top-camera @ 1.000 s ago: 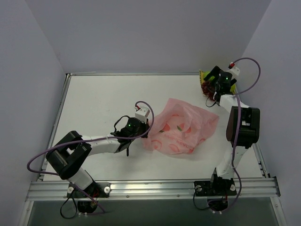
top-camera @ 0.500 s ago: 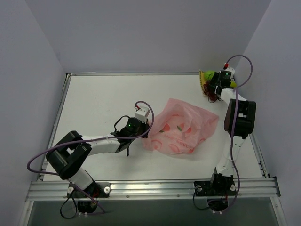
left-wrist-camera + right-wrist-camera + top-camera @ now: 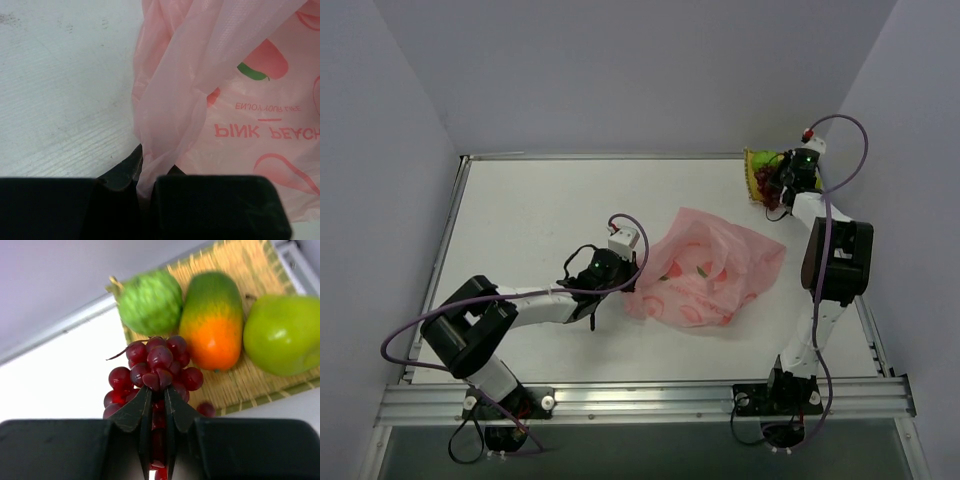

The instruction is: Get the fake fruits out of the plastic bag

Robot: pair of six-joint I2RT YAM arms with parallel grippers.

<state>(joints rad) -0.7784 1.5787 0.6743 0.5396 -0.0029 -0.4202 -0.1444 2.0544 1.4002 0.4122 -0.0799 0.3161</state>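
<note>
The pink plastic bag (image 3: 705,275) lies mid-table, printed with peaches. My left gripper (image 3: 149,172) is shut on a twisted strip of the bag (image 3: 170,120) at its left edge. My right gripper (image 3: 158,390) is shut on the dark red grape bunch (image 3: 155,360) at the far right corner, over the near edge of the woven mat (image 3: 240,382). On the mat rest a bumpy green fruit (image 3: 150,302), an orange-green mango (image 3: 212,320) and a smooth green fruit (image 3: 280,335). From above, the right gripper (image 3: 775,192) covers part of the grapes. What the bag holds is hidden.
One loose grape (image 3: 206,409) lies at the mat's edge. The table's raised rim (image 3: 600,156) and the back wall stand close behind the mat (image 3: 753,160). The right side rail (image 3: 876,345) runs along the right arm.
My right gripper went from wide open to shut on the grape bunch, and its wrist shifted slightly toward the far right corner. The left arm and the bag stayed put.
</note>
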